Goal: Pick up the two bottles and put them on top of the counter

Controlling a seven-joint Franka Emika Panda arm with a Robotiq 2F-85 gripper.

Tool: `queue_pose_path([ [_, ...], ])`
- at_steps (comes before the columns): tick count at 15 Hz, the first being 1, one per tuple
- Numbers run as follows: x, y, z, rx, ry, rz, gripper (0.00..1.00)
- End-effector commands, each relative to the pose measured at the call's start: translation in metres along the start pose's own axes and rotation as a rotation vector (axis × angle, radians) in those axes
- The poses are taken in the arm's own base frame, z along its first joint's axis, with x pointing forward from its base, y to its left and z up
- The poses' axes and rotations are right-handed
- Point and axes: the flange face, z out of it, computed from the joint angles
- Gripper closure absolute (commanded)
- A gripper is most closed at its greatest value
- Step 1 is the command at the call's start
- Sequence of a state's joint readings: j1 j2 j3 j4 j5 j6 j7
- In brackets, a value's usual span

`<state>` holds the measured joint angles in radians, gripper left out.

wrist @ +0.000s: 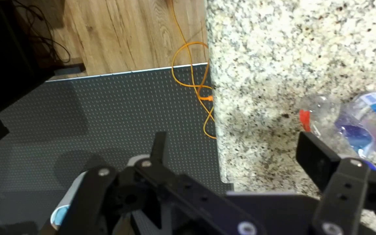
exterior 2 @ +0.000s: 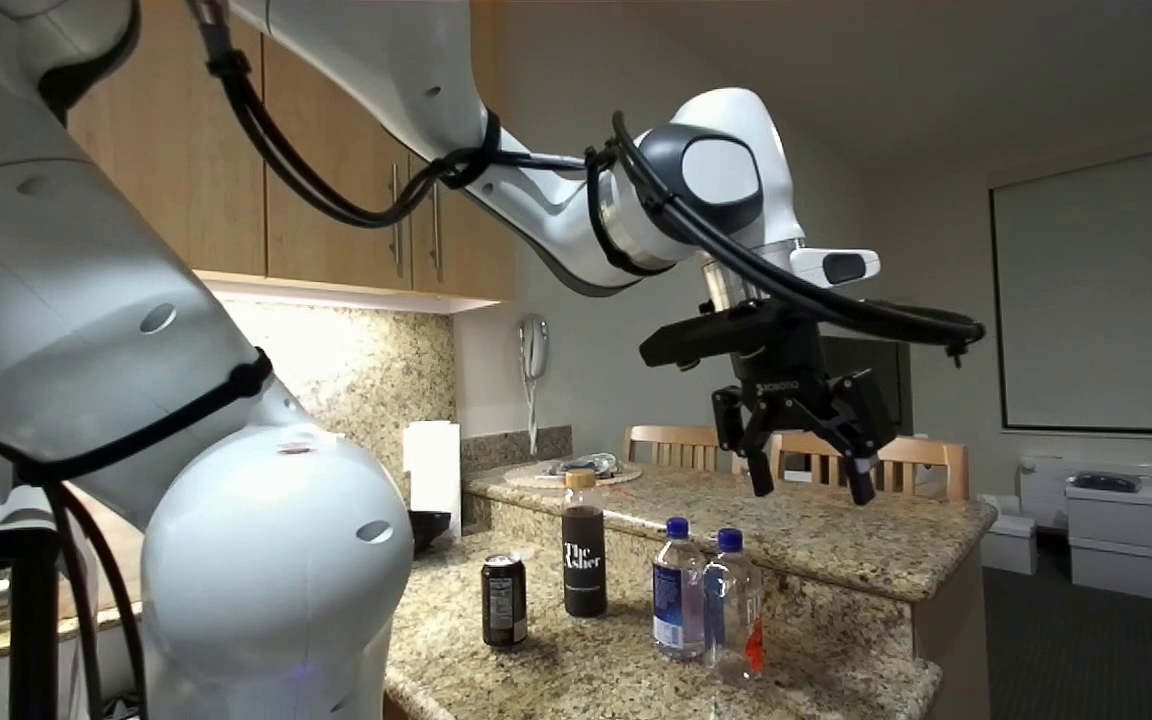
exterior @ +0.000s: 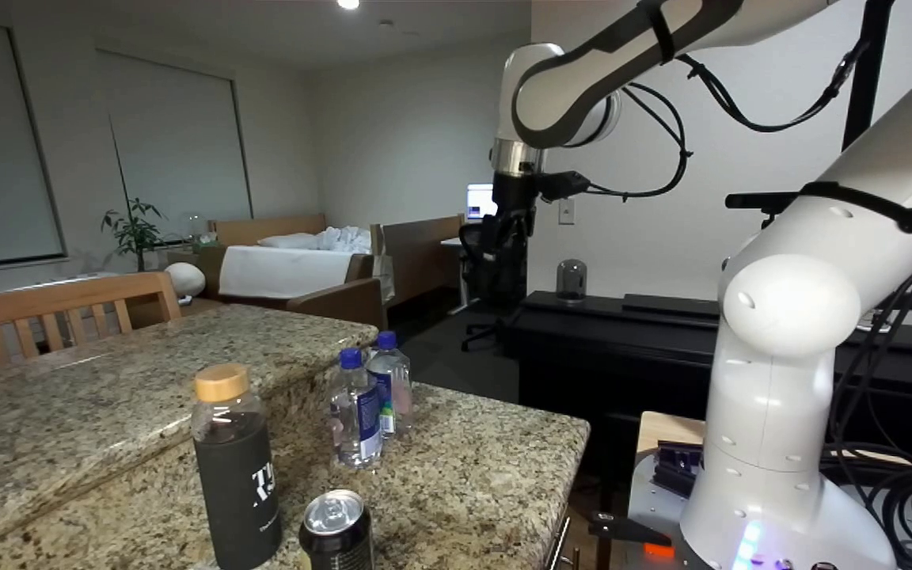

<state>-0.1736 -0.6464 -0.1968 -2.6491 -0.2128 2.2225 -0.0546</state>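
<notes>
Lower granite counter (exterior 2: 576, 680) under two bottles (exterior 2: 677, 600) (exterior 2: 733, 605); wide-spread claw (exterior 2: 811, 482) higher

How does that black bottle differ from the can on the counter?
The black bottle is taller than the can. The bottle has a tan cap; the can, a silvery metal top. The bottle bears large lettering; the can's visible print is small. Both are dark and upright.

The lamp (exterior: 348, 4) leaves the far wall (exterior: 400, 134) dim, the backsplash (exterior 2: 366, 380) glows beneath the cabinet (exterior 2: 321, 248), and the wrist view bleaches the counter (wrist: 286, 49).
</notes>
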Motion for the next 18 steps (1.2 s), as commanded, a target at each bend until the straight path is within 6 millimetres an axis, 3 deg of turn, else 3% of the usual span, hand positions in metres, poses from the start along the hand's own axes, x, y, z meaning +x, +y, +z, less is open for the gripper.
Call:
queue_pose_path([
  [1,0.028,-0.037,-0.002,0.088,0.008,-0.075,0.00],
  [6,0.053,-0.087,0.015,0.224,-0.039,-0.171,0.00],
  [7,0.040,-0.081,0.005,0.179,-0.025,-0.127,0.00],
  [9,0.047,-0.090,0.014,0.197,-0.047,-0.148,0.00],
  [14,0.055,-0.085,0.016,0.215,-0.021,-0.140,0.00],
  [18,0.074,-0.103,0.020,0.242,0.058,-0.186,0.00],
])
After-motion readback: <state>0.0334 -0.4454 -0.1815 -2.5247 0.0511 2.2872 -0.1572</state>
